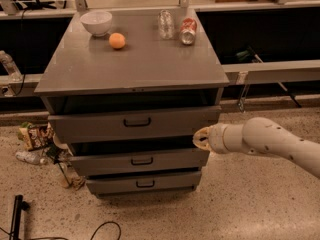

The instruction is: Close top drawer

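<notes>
The top drawer is the tallest grey front of the cabinet, with a small black bar handle at its centre. It stands pulled out a little, with a dark gap under the cabinet top. My gripper, on a white arm that comes in from the right, is at the lower right corner of the top drawer's front, touching it or very close to it. It holds nothing that I can see.
Two shallower drawers sit below, both slightly out. On the cabinet top are a white bowl, an orange, a glass and a can. Litter and cables lie on the floor at the left.
</notes>
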`<control>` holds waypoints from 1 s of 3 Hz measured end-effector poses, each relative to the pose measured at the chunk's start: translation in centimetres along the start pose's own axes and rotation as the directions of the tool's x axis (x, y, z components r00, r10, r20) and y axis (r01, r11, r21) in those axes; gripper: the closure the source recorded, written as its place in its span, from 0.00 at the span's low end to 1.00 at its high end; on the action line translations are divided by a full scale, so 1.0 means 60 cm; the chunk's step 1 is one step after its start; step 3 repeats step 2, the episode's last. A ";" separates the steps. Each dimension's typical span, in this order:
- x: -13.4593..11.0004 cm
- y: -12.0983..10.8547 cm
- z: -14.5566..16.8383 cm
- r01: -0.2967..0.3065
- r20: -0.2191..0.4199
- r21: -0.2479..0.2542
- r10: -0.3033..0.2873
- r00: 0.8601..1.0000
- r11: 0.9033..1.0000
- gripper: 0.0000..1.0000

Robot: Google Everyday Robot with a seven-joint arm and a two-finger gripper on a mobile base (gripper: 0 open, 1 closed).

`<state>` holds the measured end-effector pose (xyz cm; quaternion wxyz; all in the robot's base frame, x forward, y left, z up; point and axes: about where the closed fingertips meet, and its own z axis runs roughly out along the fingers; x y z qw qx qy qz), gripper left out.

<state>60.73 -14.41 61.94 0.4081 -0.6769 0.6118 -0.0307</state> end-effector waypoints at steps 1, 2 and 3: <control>-0.031 0.008 -0.082 -0.125 0.036 -0.019 0.126 0.991 0.992 1.00; -0.037 0.011 -0.099 -0.153 0.044 -0.025 0.154 0.987 0.988 0.79; -0.037 0.011 -0.099 -0.153 0.044 -0.025 0.154 0.987 0.988 0.79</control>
